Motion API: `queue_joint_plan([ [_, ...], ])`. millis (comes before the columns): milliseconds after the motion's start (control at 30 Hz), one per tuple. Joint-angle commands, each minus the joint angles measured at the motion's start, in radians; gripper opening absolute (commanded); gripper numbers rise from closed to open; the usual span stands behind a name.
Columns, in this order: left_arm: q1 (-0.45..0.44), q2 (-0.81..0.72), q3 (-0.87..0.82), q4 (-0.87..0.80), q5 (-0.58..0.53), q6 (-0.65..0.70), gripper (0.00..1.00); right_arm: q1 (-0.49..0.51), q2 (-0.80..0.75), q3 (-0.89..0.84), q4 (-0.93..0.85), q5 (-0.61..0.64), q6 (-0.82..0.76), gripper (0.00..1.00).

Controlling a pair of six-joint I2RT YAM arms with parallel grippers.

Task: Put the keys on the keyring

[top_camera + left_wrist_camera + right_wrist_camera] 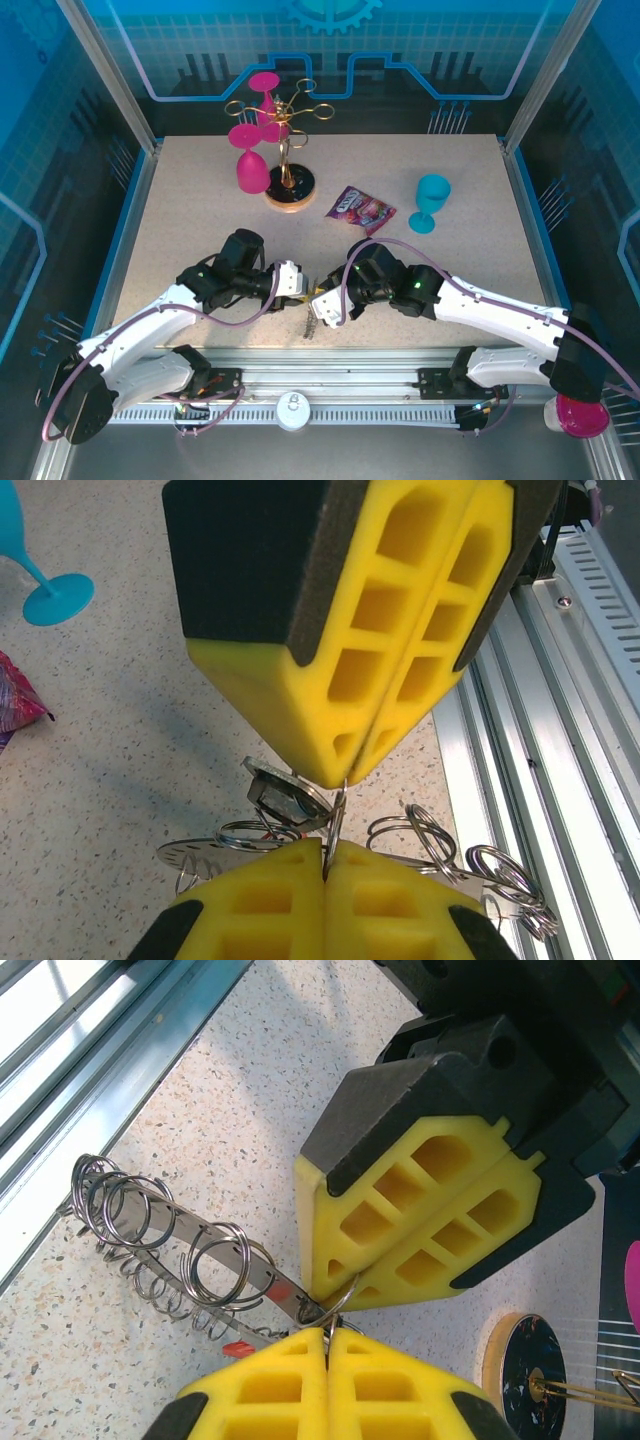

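My left arm (pixel 140 335) and right arm (pixel 500 305) are white shells with black joints, a lilac cable (pixel 390 241) looping along each; my left hand (pixel 298 283) and right hand (pixel 320 305) have yellow honeycombed fingers (pixel 270 900) backed in black

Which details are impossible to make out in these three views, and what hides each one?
The key: right wrist view, only red slivers show; the keyring covers the rest.
Whether it is threaded: both wrist views, shut fingertips cover the loop's ends.
The keyring: top view, too small, partly under the left gripper and right gripper.
The teal glass: left wrist view, bowl cut by the edge.
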Motion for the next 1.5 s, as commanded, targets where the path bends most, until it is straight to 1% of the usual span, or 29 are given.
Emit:
queue_joint_plan([
  [0, 0.0, -0.027, 0.019, 0.107, -0.012, -0.038, 0.0, 0.035, 0.014, 0.007, -0.078, -0.045, -0.011, 0.0],
  [167, 0.0, -0.039, 0.009, 0.129, -0.012, -0.053, 0.0, 0.037, 0.013, 0.008, -0.072, -0.054, 0.003, 0.0],
  [367, 0.0, -0.065, -0.015, 0.172, -0.015, -0.063, 0.0, 0.035, 0.024, 0.049, -0.054, -0.051, 0.052, 0.0],
  [600, -0.001, -0.075, -0.026, 0.21, -0.083, -0.078, 0.0, 0.031, 0.028, 0.049, -0.086, -0.061, 0.046, 0.0],
  [800, -0.002, -0.07, -0.031, 0.259, -0.126, -0.101, 0.0, 0.034, 0.017, 0.038, -0.109, -0.03, 0.013, 0.0],
  [1000, -0.001, -0.067, -0.031, 0.261, -0.126, -0.115, 0.0, 0.044, 0.002, 0.019, -0.041, 0.042, -0.02, 0.0],
  [1200, -0.001, -0.073, -0.036, 0.282, -0.125, -0.145, 0.0, 0.052, -0.035, -0.059, 0.084, 0.073, 0.006, 0.0],
  [1300, 0.001, -0.081, -0.041, 0.308, -0.121, -0.188, 0.0, 0.052, -0.052, -0.09, 0.136, 0.083, 0.03, 0.0],
  [1467, 0.0, -0.091, -0.056, 0.363, -0.091, -0.299, 0.0, 0.058, -0.067, -0.128, 0.212, 0.114, 0.077, 0.0],
])
